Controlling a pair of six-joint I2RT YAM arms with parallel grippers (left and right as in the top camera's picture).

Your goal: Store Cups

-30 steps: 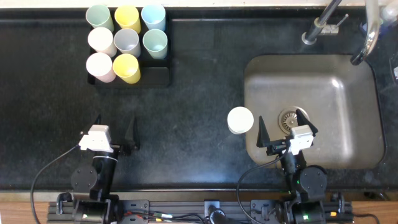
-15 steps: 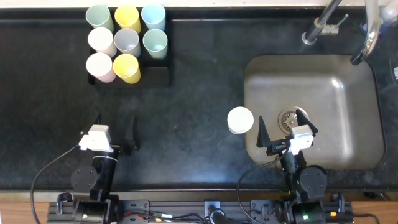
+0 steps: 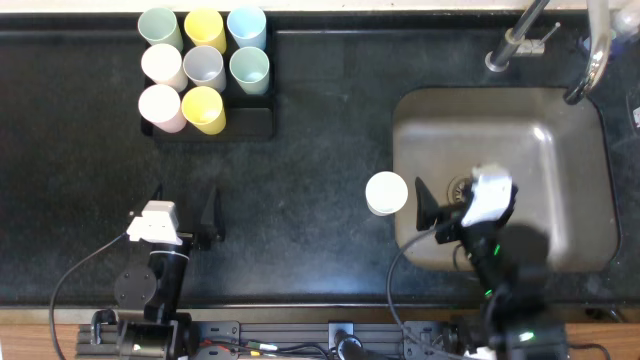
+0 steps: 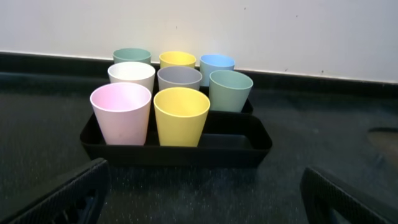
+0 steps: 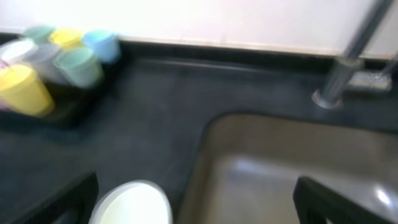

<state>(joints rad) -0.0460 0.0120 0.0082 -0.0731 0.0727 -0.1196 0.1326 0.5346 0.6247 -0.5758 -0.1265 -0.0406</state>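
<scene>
white cup (image 3: 386,193) just beside sink (image 3: 545,140)

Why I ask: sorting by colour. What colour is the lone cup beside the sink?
The round plastic cup is white, clearest in the top view.

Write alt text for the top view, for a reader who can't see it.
A lone white cup stands on the dark counter beside the sink, with the right pincer open close to it at the sink's edge. Eight pastel cups stand in a black tray at upper left, one corner slot free; the left pincer is open below it.
</scene>
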